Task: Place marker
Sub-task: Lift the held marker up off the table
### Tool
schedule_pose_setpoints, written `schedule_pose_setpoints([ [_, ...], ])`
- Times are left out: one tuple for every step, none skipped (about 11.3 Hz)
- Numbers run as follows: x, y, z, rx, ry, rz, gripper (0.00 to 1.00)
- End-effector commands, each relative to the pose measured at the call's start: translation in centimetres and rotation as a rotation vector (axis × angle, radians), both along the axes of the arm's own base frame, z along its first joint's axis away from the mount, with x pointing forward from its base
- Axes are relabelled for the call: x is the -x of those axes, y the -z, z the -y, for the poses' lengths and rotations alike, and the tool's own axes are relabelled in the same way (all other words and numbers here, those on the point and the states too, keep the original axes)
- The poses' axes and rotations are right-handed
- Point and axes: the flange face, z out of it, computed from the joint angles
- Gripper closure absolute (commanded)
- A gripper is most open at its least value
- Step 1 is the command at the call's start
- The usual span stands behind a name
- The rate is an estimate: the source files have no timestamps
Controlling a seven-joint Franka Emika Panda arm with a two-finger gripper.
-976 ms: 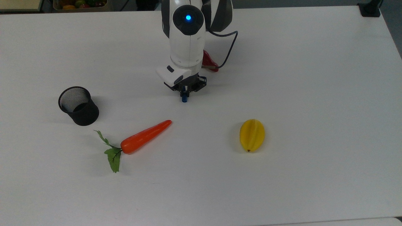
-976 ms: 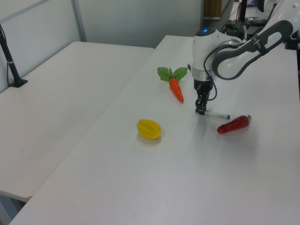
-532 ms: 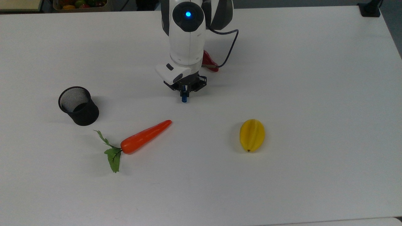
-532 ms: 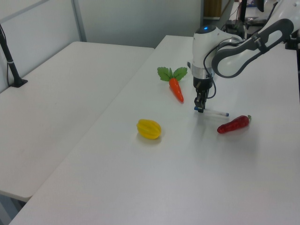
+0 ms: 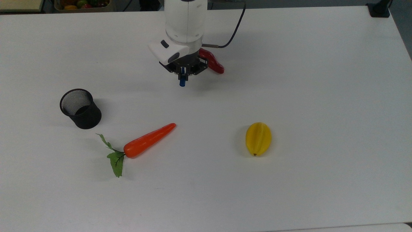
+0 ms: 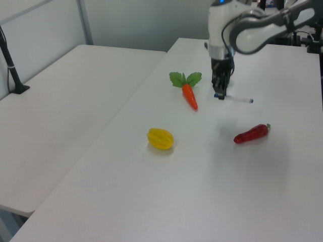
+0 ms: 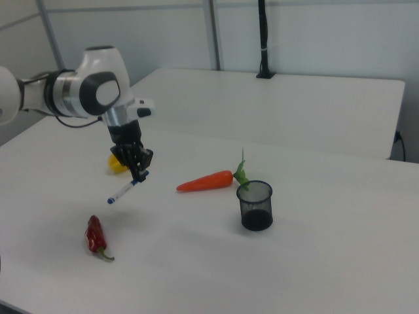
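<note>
- The marker (image 7: 124, 191): slim white pen body with a blue cap. It hangs in the air above the table (image 5: 322, 80), roughly level, cap end in the claw and tail end reaching back toward the robot's base.
- Looks light and rigid. The smooth round barrel is probably slippery, so it could pivot or slide in a two-point pinch.
- Hold point: it is pinched near the cap end, well off centre. The long free tail acts as a lever; a mid-barrel hold would likely be steadier, but the weight seems too low to matter much.
- Gripper (image 7: 139, 171): closed narrow on the marker's cap end, pointing down from the wrist. In the top view the blue cap tip (image 5: 182, 82) pokes out below the fingers.
- Red chili pepper (image 5: 211, 63): lies on the table just beside the gripper on the top view's right; in the right view it sits below and apart from the marker's tail.
- Black mesh cup (image 5: 80, 108): upright, open, well apart on the top view's left. Likely the drop target; the narrow mouth means the level marker will need to go in tail first.
- Carrot (image 5: 148, 140) lies between cup and gripper, lower in the top view; possible snag on a low carry.
- Yellow starfruit (image 5: 258, 138): well apart on the top view's right, out of the way.
</note>
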Motion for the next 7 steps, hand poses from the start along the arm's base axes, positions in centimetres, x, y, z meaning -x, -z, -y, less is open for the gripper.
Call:
schedule_pose_setpoints([
  [0.2,-5.8,2.8,0.018,0.058,-0.004,0.88],
  [0.2,-7.6,4.3,0.02,0.074,-0.017,0.88],
  [0.0,-8.8,6.3,0.02,0.067,-0.018,0.88],
  [-0.2,-9.6,9.1,0.022,0.079,-0.006,0.88],
  [-0.2,-9.8,11.5,0.027,0.101,0.0,0.88],
  [-0.1,-9.9,13.2,0.034,0.109,0.001,0.88],
  [0.0,-10.1,16.1,0.035,0.12,0.008,0.88],
])
